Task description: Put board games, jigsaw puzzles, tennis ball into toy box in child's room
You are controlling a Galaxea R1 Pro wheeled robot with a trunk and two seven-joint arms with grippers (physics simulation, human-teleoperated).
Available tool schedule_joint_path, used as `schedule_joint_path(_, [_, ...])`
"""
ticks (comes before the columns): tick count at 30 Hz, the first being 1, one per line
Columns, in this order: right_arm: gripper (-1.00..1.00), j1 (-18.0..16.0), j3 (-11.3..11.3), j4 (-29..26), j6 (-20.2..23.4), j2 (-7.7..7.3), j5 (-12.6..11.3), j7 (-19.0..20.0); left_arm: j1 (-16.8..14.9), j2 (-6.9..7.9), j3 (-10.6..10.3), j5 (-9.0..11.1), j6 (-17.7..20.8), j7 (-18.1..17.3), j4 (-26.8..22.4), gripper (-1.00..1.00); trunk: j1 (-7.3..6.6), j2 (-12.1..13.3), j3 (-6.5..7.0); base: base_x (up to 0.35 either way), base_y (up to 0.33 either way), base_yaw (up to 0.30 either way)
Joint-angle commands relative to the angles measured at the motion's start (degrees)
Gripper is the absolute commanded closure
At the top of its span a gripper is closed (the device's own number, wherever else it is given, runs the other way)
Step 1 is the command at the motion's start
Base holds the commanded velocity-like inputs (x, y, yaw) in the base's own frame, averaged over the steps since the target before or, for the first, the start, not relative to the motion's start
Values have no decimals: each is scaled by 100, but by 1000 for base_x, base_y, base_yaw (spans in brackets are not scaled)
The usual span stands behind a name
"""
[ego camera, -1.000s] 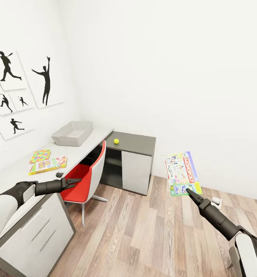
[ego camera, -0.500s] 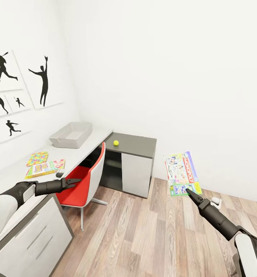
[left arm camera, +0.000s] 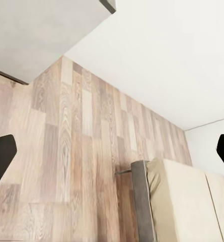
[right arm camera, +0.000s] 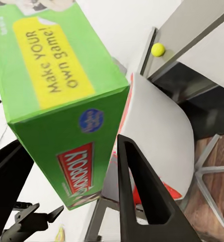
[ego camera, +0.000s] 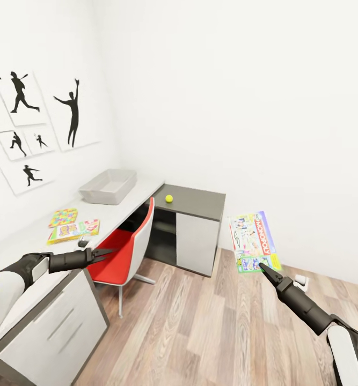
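My right gripper (ego camera: 264,267) is shut on the lower edge of the green-and-white Monopoly board game (ego camera: 252,241), held upright in the air over the floor, right of the table. The right wrist view shows the Monopoly box (right arm camera: 61,101) between the fingers (right arm camera: 142,201). On the table's light top (ego camera: 126,206) stand the grey toy box (ego camera: 109,186), a jigsaw puzzle (ego camera: 63,217) and a flat printed board game (ego camera: 74,230). The tennis ball (ego camera: 169,199) lies on the dark corner section. My left gripper (ego camera: 101,253) hangs open and empty by the table's front edge.
A red and white swivel chair (ego camera: 124,251) stands tucked at the table between both arms. A small dark object (ego camera: 82,243) lies near the table edge. The bed (left arm camera: 187,201) with its grey headboard appears in the left wrist view. Wood floor (ego camera: 211,321) lies open ahead.
The whole picture has shifted, with the table and wall pictures now a little further right, so the camera moved. Both arms keep their pose and the Monopoly box stays held.
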Motion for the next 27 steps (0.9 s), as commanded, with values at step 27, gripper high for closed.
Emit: schedule_joint_path(27, [100, -4, -8, -2, 36, -1, -21, 19, -4, -1, 49, -59, 47, -20, -4, -100, 0, -7, -8, -17, 0, 291])
